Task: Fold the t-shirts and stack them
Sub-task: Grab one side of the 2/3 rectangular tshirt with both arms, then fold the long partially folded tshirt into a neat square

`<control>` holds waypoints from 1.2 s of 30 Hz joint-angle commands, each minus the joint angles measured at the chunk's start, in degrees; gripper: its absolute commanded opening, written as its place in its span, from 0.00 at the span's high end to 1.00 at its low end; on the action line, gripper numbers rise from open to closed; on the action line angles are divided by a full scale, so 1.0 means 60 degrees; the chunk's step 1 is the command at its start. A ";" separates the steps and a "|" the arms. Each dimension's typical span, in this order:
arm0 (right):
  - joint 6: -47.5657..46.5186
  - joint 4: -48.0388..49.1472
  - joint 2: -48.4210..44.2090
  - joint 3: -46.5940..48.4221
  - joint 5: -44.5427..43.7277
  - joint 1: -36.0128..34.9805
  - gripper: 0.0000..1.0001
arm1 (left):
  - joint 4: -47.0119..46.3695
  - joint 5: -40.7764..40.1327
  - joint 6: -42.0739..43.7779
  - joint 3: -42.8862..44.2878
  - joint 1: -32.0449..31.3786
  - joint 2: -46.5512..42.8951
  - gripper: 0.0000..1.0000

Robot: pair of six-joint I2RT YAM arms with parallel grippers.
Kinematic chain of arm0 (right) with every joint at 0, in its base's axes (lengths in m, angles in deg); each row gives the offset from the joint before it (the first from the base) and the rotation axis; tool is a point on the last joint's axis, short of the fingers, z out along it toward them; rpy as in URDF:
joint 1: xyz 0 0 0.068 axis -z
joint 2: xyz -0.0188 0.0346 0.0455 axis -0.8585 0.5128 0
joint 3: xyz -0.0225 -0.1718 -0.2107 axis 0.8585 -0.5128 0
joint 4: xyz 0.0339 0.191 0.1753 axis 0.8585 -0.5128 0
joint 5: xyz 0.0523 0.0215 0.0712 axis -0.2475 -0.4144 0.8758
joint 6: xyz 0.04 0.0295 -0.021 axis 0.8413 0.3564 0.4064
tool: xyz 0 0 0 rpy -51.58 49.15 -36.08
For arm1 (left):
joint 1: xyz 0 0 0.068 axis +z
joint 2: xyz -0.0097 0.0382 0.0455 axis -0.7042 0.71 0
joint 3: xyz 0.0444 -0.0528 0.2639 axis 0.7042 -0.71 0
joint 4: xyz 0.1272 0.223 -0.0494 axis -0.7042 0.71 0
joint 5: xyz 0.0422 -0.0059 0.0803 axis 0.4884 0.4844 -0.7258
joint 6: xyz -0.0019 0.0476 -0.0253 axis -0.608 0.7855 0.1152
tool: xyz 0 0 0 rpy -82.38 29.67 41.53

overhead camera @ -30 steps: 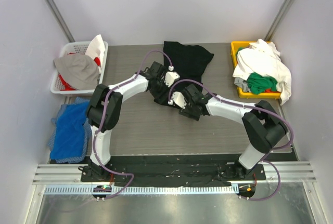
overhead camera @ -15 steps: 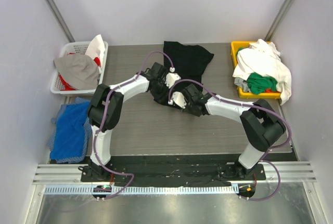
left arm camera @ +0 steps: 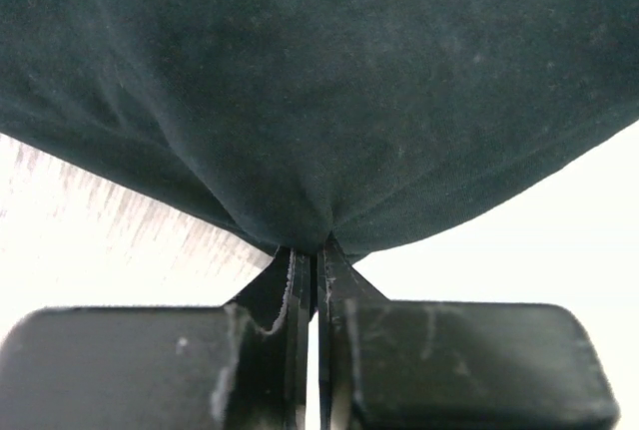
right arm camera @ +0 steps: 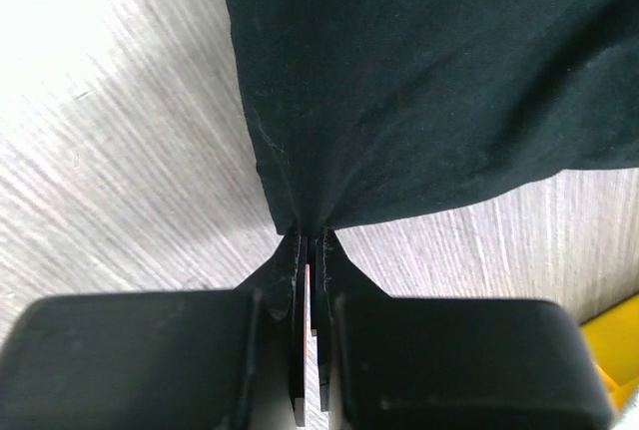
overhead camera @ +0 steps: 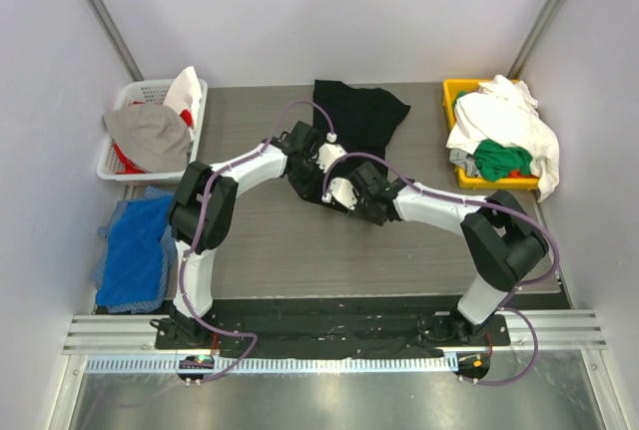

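At the far middle of the grey wood-grain counter (overhead camera: 260, 240), the large plain black short-sleeved cotton t-shirt (overhead camera: 361, 116) lies part spread, its near edge gathered between two arms working close together. The risk from here is a lost grip: each claw pinches only a thin tuck of hem, and a brisk pull could draw the soft cloth free. With both holds so near each other, the shirt may also bunch instead of folding flat, and the crowded wrists could knock together. The left claw (left arm camera: 317, 258) is closed to a hairline, black fabric puckering out from between its tips. The right claw (right arm camera: 310, 242) is clamped the same way on the shirt's edge. White (overhead camera: 504, 116) and green (overhead camera: 502, 159) shirts wait heaped in the yellow plastic bin (overhead camera: 451, 101) at far right.
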 commanded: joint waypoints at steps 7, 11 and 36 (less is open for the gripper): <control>0.0307 -0.1746 -0.1314 0.0589 0.0718 -0.0278 0.99 | 0.1319 -0.0390 -0.0127 -0.0076 -0.0436 -0.0570 1.00; 0.0351 -0.2434 -0.2033 0.0823 0.1260 -0.0424 0.99 | 0.1568 -0.0565 -0.0390 -0.0369 -0.0787 -0.1039 1.00; 0.0996 -0.4677 -0.3367 0.0955 0.2960 -0.1552 0.99 | 0.3267 -0.0332 -0.0859 -0.2508 -0.2047 -0.4263 1.00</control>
